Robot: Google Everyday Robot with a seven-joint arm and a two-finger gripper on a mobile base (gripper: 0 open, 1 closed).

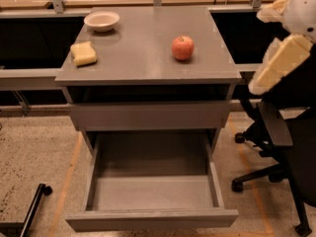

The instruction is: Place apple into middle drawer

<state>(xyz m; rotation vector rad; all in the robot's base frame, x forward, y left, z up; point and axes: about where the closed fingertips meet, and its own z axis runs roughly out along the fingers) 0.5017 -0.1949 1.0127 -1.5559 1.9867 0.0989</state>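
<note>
The red-orange apple (182,48) sits upright on the grey cabinet top (148,58), right of centre. Below, the middle drawer (150,219) is pulled out fully and its tray is empty. Another grey drawer (148,115) above it is closed. My cream and white arm (279,63) hangs at the right of the cabinet, level with its top, apart from the apple. My gripper is in view at the frame's upper right.
A yellow sponge (84,53) and a white bowl (101,20) lie on the left of the cabinet top. A black office chair (281,152) stands right of the open drawer. A black bar (33,206) lies on the floor at the lower left.
</note>
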